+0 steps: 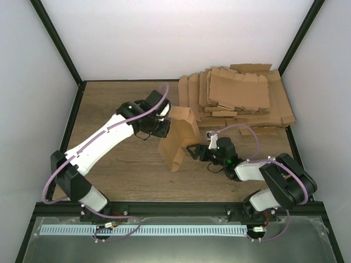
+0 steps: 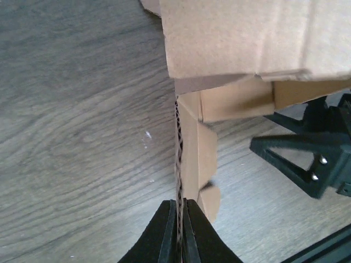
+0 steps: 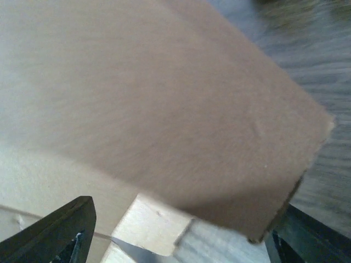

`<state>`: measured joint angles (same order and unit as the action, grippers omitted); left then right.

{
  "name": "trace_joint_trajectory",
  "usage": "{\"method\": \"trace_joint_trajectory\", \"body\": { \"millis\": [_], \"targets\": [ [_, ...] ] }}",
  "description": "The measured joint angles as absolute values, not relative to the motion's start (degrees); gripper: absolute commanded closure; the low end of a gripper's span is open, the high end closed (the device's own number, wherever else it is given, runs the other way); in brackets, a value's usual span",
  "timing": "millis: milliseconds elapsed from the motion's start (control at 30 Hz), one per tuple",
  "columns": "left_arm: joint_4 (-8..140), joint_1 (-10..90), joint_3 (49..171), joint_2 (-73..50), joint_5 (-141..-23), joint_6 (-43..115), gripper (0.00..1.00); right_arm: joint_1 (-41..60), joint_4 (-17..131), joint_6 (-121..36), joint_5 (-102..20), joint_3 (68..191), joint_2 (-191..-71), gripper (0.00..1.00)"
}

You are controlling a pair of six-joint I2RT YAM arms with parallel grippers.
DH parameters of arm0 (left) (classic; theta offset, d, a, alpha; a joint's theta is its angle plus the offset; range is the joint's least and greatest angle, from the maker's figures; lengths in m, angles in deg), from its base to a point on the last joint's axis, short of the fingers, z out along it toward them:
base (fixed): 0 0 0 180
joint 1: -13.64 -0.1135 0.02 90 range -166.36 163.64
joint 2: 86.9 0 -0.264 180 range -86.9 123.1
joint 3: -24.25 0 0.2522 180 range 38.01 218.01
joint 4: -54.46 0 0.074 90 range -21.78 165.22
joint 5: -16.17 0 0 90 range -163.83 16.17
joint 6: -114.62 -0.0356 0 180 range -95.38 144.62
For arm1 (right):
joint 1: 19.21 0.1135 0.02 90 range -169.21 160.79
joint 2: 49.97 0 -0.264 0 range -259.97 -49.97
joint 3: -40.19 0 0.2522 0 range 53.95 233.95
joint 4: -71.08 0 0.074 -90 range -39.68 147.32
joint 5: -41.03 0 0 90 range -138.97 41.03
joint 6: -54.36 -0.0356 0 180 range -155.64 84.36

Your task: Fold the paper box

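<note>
A robot lab cell: white panels (image 1: 164,38), black frame posts (image 1: 58,41) (wood-grain tabletop (image 1: 131,175)).

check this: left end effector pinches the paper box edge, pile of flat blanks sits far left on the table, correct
No: the pile of flat blanks sits far right on the table, as the top external view shows. The left end effector does pinch the paper box edge.

the paper box (image 1: 178,139) stands near the middle of the table (image 1: 120,170). the left gripper (image 1: 165,126) is at its far left side, the right gripper (image 1: 190,149) just beside its right side. a pile of flat blanks (image 1: 238,93) lies in the far right corner.
</note>
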<state>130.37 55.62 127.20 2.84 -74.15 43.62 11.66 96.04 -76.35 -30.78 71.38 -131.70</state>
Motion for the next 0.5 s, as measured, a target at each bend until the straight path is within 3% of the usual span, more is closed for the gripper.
{"method": "trace_joint_trajectory", "body": {
  "millis": [100,500],
  "targets": [
    [132.05,55.42,128.83,3.52,-72.07,42.16,0.95,11.66,95.17,-74.80,-27.00,70.53,-131.27,0.00],
    [133.32,55.24,129.40,6.97,-67.68,37.57,0.95,11.69,82.07,-71.15,-29.66,70.38,-122.79,0.00]
  ]
}}
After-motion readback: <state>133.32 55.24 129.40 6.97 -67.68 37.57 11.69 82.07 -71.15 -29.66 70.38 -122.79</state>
